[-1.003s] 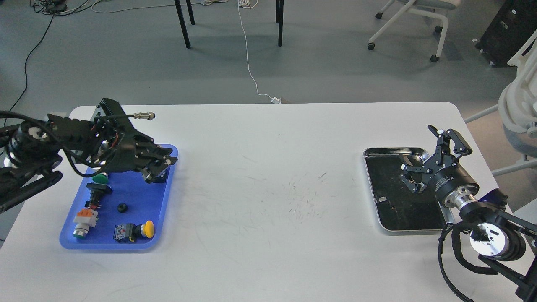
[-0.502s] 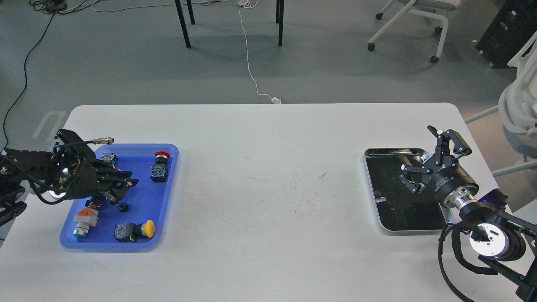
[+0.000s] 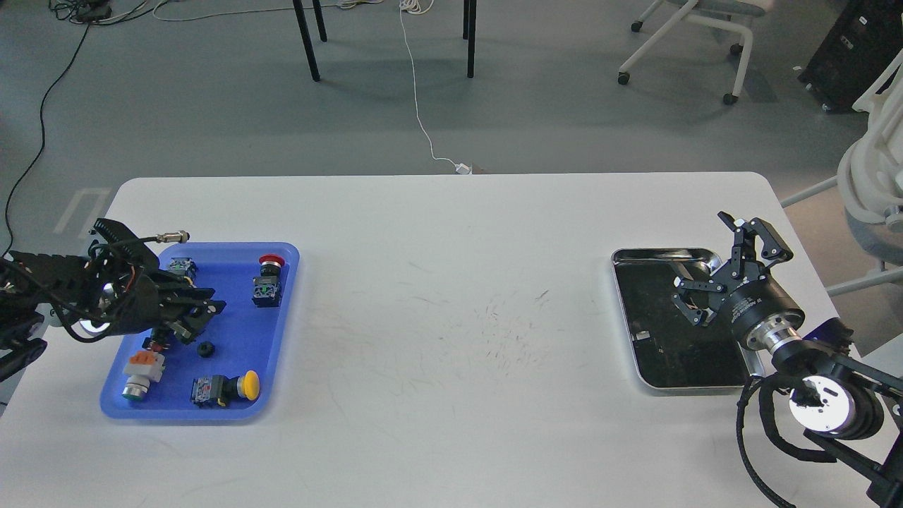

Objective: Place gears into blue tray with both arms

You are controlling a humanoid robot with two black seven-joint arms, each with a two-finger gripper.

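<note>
the blue tray point(image 3: 279, 331) lies on the left part of the white bench point(image 3: 451, 282), near the left edge. one small black gear point(image 3: 206, 348) rests flat on the tray floor, about in the middle of the tray, and nothing touches it. around it there are several push-button switches: one with a red cap point(image 3: 268, 283) near the far right side of the tray, one with a yellow cap point(image 3: 227, 387) near the front, one with an orange and white body point(image 3: 140, 370) at the front left, and a small one point(image 3: 180, 267) near the far rim.

the left tool point(image 3: 201, 317) comes in from the left and hangs over the left half of the tray, just beside the gear and a little to its left. it looks dark and its fingers are hard to separate, so i cannot tell if it is open or closed.

on the right side of the bench lies the silver tray point(image 3: 635, 353) with a black inside. the right tool point(image 3: 712, 296) is over its right part, with the fingers spread apart and nothing between them. i cannot see any gear in the silver tray; its dark lining hides small things.
</note>
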